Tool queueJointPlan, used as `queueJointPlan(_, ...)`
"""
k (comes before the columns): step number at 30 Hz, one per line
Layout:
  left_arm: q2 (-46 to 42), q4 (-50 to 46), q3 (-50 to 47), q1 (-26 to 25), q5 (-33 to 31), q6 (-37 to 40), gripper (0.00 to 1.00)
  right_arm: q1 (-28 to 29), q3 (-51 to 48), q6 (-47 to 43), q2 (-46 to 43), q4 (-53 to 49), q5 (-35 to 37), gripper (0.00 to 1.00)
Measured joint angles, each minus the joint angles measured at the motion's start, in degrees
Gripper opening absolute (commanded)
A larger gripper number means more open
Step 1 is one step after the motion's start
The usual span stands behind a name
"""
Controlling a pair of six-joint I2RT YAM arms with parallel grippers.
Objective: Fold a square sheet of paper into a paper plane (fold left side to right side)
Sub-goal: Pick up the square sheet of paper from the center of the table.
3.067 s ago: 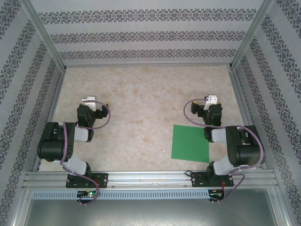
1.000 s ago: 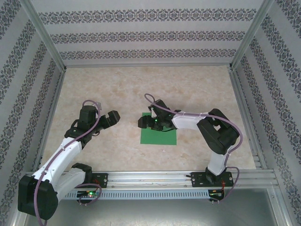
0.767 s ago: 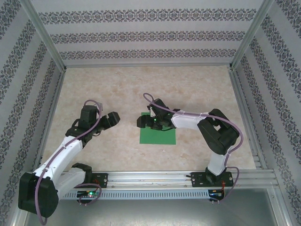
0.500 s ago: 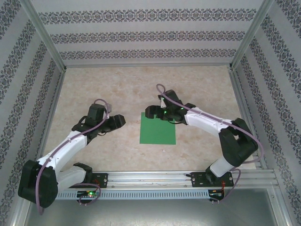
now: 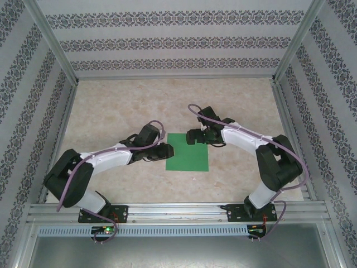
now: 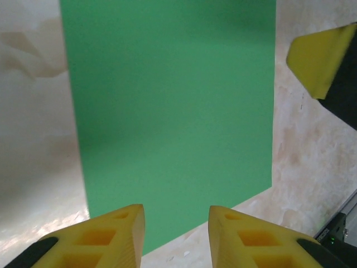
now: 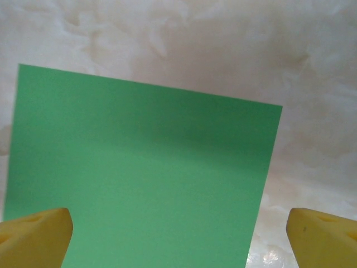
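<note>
- One square sheet of paper lies flat and uncreased around the middle of the desk, so we'd say the left-to-right fold hasn't begun.
- Our biggest worry: the paper is thin and sits flush, so a finger scraping in at its 9 o'clock edge could shove the whole sheet toward 3 o'clock instead of lifting it.
- If nothing pins it down, we'd expect it to spin, and the crease would land crooked.
- Pinching too deep could crumple that edge too.
- The two tools sit close together, so a sweep across the sheet could knock one into the other.
- Pose-wise, the left arm reaches long and low toward 2 o'clock. The left end effector is at the sheet's 9 o'clock edge, fingers parted with nothing between them.
- Meanwhile the right arm bends back toward 10 o'clock. The right end effector hangs over the 12 o'clock edge, fingers spread wide and holding nothing.
</note>
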Motion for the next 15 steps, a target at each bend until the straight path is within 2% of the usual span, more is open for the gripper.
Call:
queueJointPlan(7, 6.1, 4.2, 0.3, -1.2, 0.0, -2.4, 0.31, 0.0, 3.2, -1.3, 4.8, -0.4, 0.5, 0.98)
queueJointPlan(15, 8.3, 5.0, 0.3, -1.4, 0.0, -3.4, 0.3, 0.0, 5.3, -1.3, 8.4, -0.4, 1.0, 0.98)
